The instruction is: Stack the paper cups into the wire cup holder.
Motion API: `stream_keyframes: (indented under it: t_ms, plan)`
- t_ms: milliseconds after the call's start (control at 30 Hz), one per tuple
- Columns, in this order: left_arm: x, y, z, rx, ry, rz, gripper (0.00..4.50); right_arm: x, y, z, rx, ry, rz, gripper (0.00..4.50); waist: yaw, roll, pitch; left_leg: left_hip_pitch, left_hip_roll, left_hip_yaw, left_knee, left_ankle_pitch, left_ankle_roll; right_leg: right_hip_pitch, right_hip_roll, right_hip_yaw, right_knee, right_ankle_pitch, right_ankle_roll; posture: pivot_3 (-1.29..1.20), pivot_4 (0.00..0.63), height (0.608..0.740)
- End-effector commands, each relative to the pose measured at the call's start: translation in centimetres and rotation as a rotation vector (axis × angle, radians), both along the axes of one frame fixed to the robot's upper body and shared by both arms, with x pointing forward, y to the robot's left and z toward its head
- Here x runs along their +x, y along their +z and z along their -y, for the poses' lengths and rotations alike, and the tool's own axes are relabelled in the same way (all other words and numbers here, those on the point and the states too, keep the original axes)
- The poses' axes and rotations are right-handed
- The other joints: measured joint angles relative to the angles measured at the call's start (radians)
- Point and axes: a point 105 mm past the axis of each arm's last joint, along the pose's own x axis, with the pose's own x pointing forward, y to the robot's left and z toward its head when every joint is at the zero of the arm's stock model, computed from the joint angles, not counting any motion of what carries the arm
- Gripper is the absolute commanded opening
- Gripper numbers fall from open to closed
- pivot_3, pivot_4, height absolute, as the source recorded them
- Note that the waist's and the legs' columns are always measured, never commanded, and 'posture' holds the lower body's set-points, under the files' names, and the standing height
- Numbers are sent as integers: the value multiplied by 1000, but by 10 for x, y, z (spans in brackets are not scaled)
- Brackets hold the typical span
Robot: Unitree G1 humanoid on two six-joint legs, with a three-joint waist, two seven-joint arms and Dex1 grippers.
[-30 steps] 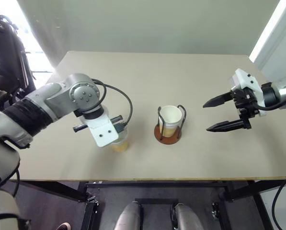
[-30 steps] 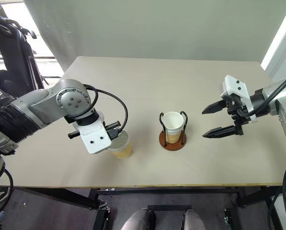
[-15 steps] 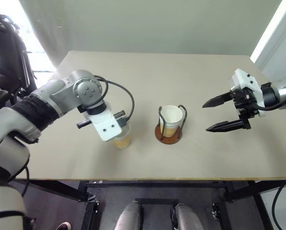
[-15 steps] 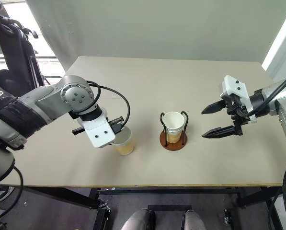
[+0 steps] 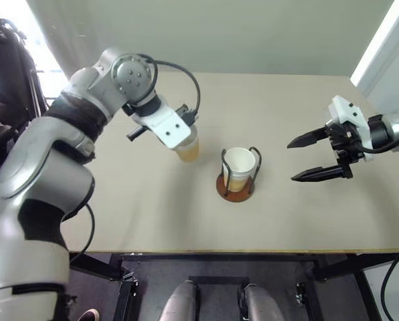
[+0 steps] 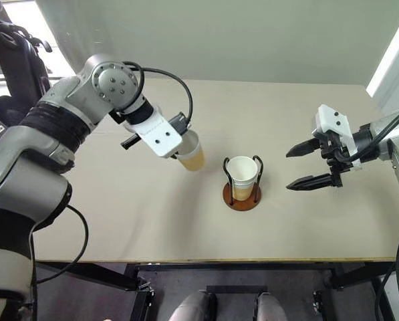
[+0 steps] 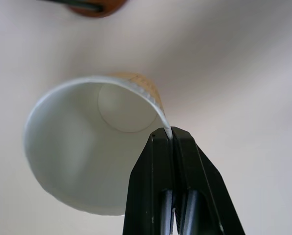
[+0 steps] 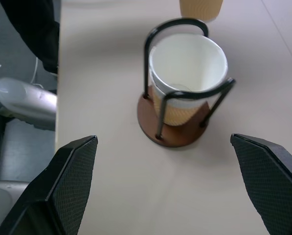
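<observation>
My left gripper (image 7: 168, 132) is shut on the rim of a paper cup (image 5: 188, 146), one finger inside and one outside. This cup, white inside with a tan outer wall, hangs tilted above the table, just left of and behind the wire cup holder (image 5: 236, 190). The holder has a reddish-brown disc base and two dark wire loops. Another paper cup (image 5: 239, 162) stands upright inside it. My right gripper (image 5: 291, 161) hovers open to the holder's right, aimed at it, with nothing between its fingers. The right wrist view shows the holder (image 8: 171, 133) and its cup (image 8: 187, 63) between the spread fingers.
The beige table (image 5: 252, 100) runs back to a plain wall. Its front edge is some way in front of the holder. Dark equipment (image 5: 5, 73) stands off the table's far left corner.
My left gripper has lifted its paper cup off the table and carried it back and to the right, closer to the holder. The right gripper has stayed where it was.
</observation>
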Motion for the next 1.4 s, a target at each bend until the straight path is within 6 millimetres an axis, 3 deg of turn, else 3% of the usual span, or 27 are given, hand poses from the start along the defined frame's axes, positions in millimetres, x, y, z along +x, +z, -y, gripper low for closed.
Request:
stream_keyframes:
  t_ms: [33, 367, 667, 1400]
  plan:
    - [-1, 27, 10, -38, -13, 46, 29, 1, 14, 6, 2, -9, 67, 4500, 1, 0, 0, 0, 0, 0, 0, 0, 0, 0, 0, 0, 0, 0, 0, 0, 150, 740]
    - [-7, 57, 51, -121, -74, 81, 29, 0, 8, 18, -25, -31, 41, 4500, 3, 0, 0, 0, 0, 2, -1, -1, 1, 0, 0, 1, 0, -1, 3, 0, 150, 740]
    - [-16, 68, 80, -163, -153, 86, 29, -4, 7, 24, -51, -41, 20, 4500, 4, -1, 0, 0, 0, 9, 0, -3, 5, 0, -1, 2, 0, -3, 7, 0, 150, 740]
    - [-40, 68, 90, -207, -212, -24, 29, 0, 13, 37, -54, -35, 55, 4500, 5, 0, 0, 1, 4, 16, 10, -5, 9, 3, -1, 4, 1, 1, 10, 0, 150, 740]
